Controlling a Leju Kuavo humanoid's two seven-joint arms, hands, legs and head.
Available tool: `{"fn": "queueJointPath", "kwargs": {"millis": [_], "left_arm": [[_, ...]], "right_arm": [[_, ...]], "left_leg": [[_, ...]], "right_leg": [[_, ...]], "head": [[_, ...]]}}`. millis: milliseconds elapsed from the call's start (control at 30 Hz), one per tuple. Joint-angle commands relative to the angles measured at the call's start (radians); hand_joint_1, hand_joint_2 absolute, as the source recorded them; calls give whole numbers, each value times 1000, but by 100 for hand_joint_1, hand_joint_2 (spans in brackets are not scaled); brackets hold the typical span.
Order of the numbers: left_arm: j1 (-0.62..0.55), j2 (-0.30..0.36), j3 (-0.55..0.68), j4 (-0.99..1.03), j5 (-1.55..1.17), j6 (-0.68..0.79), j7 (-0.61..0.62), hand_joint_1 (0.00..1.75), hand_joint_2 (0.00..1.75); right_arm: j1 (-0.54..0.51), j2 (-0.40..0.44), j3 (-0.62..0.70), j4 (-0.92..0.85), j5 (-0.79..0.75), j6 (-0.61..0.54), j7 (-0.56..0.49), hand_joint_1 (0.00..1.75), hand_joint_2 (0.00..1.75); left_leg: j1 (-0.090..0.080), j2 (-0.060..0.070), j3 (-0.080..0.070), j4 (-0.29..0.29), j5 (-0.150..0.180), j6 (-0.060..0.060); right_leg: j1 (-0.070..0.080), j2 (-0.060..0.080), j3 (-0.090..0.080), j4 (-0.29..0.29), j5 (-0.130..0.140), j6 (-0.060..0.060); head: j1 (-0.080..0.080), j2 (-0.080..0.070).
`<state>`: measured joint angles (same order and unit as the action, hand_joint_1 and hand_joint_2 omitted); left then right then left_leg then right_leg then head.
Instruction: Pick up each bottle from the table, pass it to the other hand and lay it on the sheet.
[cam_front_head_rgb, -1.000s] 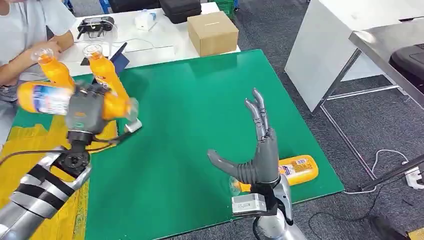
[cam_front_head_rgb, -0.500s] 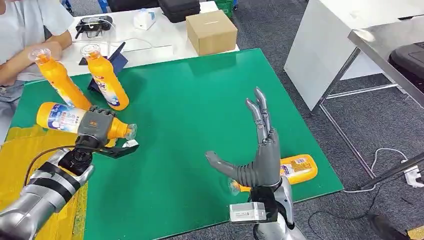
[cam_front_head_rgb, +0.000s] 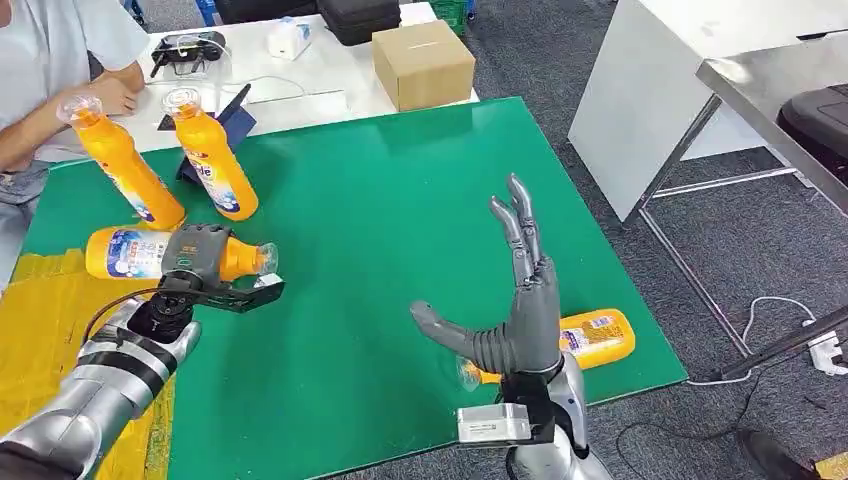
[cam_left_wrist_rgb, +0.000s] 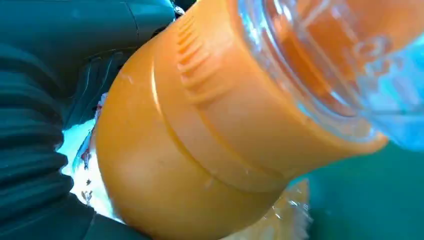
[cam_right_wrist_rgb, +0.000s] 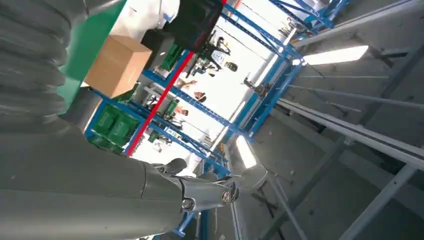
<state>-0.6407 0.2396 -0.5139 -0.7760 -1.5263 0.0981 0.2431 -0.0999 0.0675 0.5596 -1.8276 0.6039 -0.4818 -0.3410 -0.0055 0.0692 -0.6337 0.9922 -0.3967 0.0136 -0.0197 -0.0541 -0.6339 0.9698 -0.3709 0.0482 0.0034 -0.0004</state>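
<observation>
The left hand (cam_front_head_rgb: 195, 252), gripping an orange bottle (cam_front_head_rgb: 130, 253) on its side, has lowered it over the last second to the yellow sheet (cam_front_head_rgb: 40, 310) at the green tabletop's (cam_front_head_rgb: 400, 200) left edge, so release looks near, while the right hand (cam_front_head_rgb: 515, 300) stays spread and empty.
</observation>
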Motion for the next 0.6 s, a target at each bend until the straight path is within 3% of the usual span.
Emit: {"fn": "queueJointPath", "kwargs": {"millis": [33,367,500,600], "left_arm": [[-44,-71,90,125,35,0,-65,0,175],[-59,-70,84,195,46,-64,-67,0,175],[-70,-76,72,213,55,-90,-78,0,175],[-52,-75,81,189,89,-26,-114,0,175]], "right_arm": [[-27,-19,12,63,-6,9,9,0,175],[-35,-17,12,79,-7,16,15,0,175],[-52,-13,16,85,-13,33,33,0,175],[-38,-24,12,95,-16,31,28,0,175]], "left_leg": [[2,-6,5,1,-2,-1],[1,-3,2,0,-1,-1],[3,-8,7,2,-4,-2],[1,-4,3,0,-1,-1]], "right_leg": [[1,2,6,0,-2,-2],[0,2,3,0,-1,-1],[1,4,8,1,-4,-3],[0,2,4,-1,-1,-1]], "head": [[0,0],[0,0],[0,0],[0,0]]}}
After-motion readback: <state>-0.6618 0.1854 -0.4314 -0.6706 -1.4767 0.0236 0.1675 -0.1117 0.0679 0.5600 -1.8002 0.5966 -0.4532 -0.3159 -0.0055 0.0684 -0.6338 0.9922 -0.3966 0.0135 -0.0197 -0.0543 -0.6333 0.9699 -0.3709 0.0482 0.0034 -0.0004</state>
